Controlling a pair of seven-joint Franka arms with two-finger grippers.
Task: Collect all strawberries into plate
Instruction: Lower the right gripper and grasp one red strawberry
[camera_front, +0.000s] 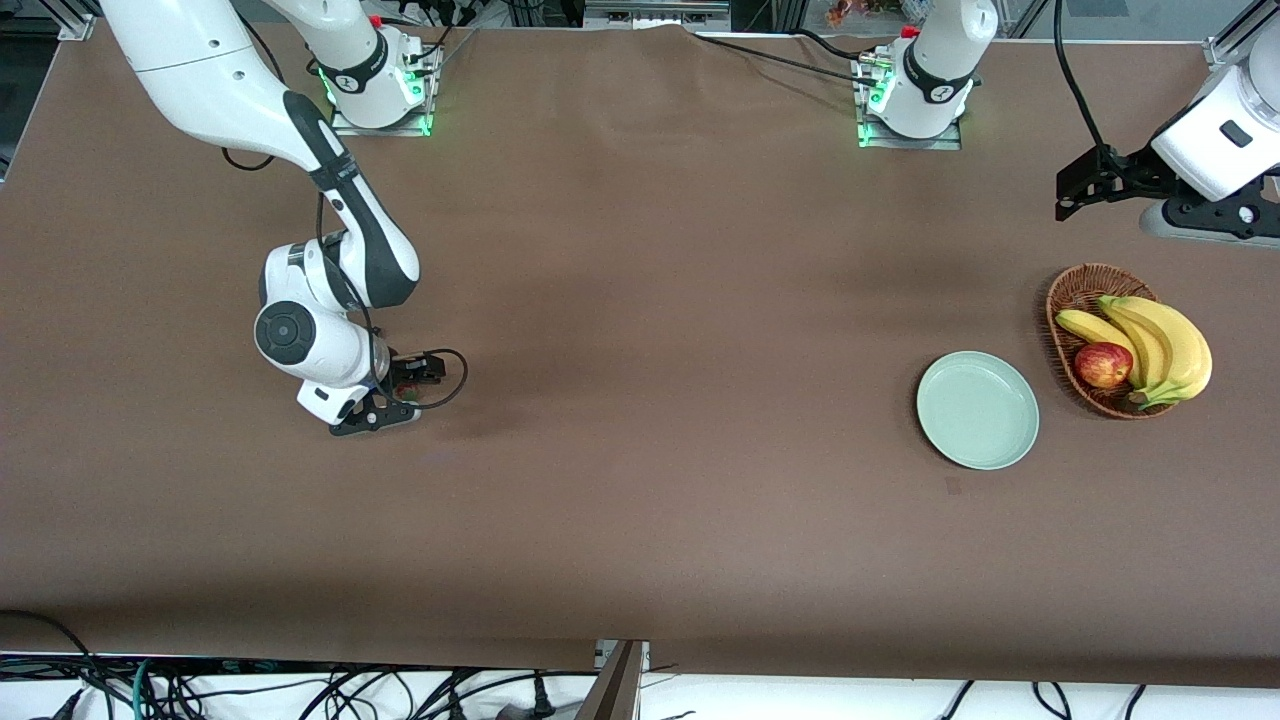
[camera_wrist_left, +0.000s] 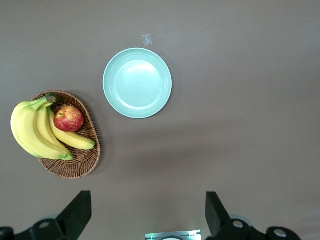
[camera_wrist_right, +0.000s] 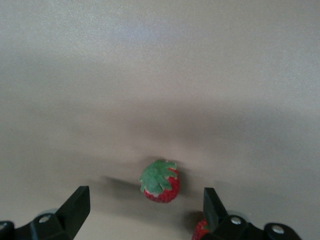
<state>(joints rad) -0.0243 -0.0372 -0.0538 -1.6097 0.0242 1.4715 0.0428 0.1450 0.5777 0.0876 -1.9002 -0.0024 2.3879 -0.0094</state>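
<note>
Right pincer is hanging low over the surface toward the right arm's end, its jaws standing wide and holding nothing, with one strawberry lying on the surface between the two fingers in the right wrist view. A second strawberry is peeking out just beside the other finger, touching or nearly touching it; a third is not showing in any view. The plate is sitting bare toward the left arm's end, well apart from the berries, with a wicker basket of bananas and an apple just beside it. Left pincer is waiting high above the basket and plate, jaws wide and carrying nothing. Judging by this, the first pick is only being lined up: the next move calls for settling squarely around the centred berry, closing gently without nudging its neighbour, then carrying it across to the plate.
</note>
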